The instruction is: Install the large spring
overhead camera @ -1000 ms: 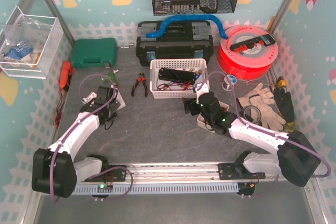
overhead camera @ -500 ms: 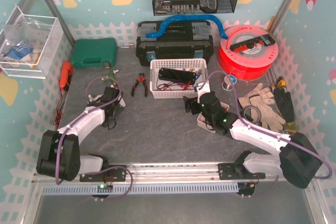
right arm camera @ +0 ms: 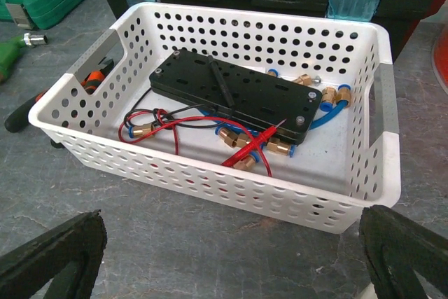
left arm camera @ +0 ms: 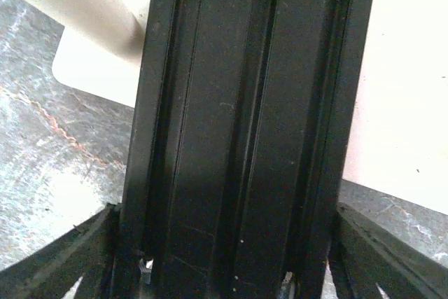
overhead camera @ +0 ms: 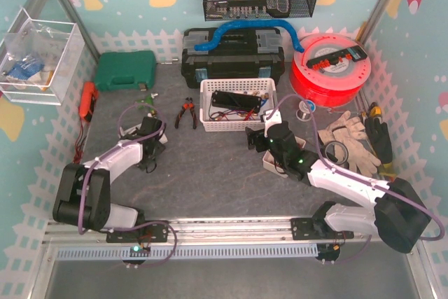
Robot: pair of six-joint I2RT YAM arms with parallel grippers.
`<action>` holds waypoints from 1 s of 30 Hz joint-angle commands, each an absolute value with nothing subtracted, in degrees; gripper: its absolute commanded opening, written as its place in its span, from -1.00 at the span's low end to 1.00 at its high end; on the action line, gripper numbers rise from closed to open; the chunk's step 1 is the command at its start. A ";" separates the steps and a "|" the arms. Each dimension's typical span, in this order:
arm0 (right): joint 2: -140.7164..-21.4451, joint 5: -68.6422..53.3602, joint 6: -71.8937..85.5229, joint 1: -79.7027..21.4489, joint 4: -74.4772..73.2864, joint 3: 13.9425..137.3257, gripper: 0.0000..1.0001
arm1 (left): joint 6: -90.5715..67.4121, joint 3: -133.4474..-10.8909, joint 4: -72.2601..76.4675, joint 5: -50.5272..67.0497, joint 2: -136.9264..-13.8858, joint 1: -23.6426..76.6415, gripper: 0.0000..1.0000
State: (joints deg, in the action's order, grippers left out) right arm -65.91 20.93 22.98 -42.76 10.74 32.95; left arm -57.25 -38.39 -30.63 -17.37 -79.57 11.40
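Observation:
The large spring shows in no view. My left gripper [overhead camera: 149,146] is at the left of the mat, over a white plate [left arm camera: 406,103]. A black grooved metal rail [left arm camera: 238,124] fills its wrist view and runs between the fingers. The left gripper [left arm camera: 224,250] is still mostly open and is closing around the rail. My right gripper [overhead camera: 253,141] hovers just in front of the white perforated basket [overhead camera: 236,83]. The right gripper [right arm camera: 227,253] stands wide open with only bare mat between its fingers.
The basket [right arm camera: 210,166] holds a black plate [right arm camera: 234,92], brass fittings and red leads. To its left are pliers [overhead camera: 185,112], and behind it are a green case [overhead camera: 124,70], a black toolbox [overhead camera: 233,52] and a red spool [overhead camera: 329,68]. Gloves [overhead camera: 350,138] and a tape roll [overhead camera: 334,150] lie at the right.
My left arm has moved down toward the mat, and its jaws have narrowed around the black rail. The right gripper has barely moved.

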 commanded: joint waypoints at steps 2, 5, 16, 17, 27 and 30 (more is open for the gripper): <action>-64.66 22.63 23.55 -42.98 11.49 31.94 0.95 | -57.45 -37.83 -29.18 -17.84 -80.59 11.69 0.39; -64.60 22.93 23.63 -43.02 11.63 31.78 0.95 | -57.31 -37.96 -29.18 -17.87 -80.13 11.69 0.21; -64.85 24.28 23.70 -42.98 12.10 31.42 0.95 | -54.14 -40.27 -29.63 -17.27 -75.89 12.33 -0.41; -64.85 24.33 23.68 -42.98 12.22 31.34 0.95 | -53.68 -40.90 -29.88 -17.45 -75.33 12.51 -0.44; -63.05 25.04 23.88 -42.98 12.74 30.41 0.95 | -54.11 -47.42 -35.91 -21.78 -69.31 15.65 -0.67; -62.22 25.09 23.90 -42.98 12.93 30.05 0.95 | -59.08 -48.60 -40.52 -24.96 -66.17 16.17 -0.69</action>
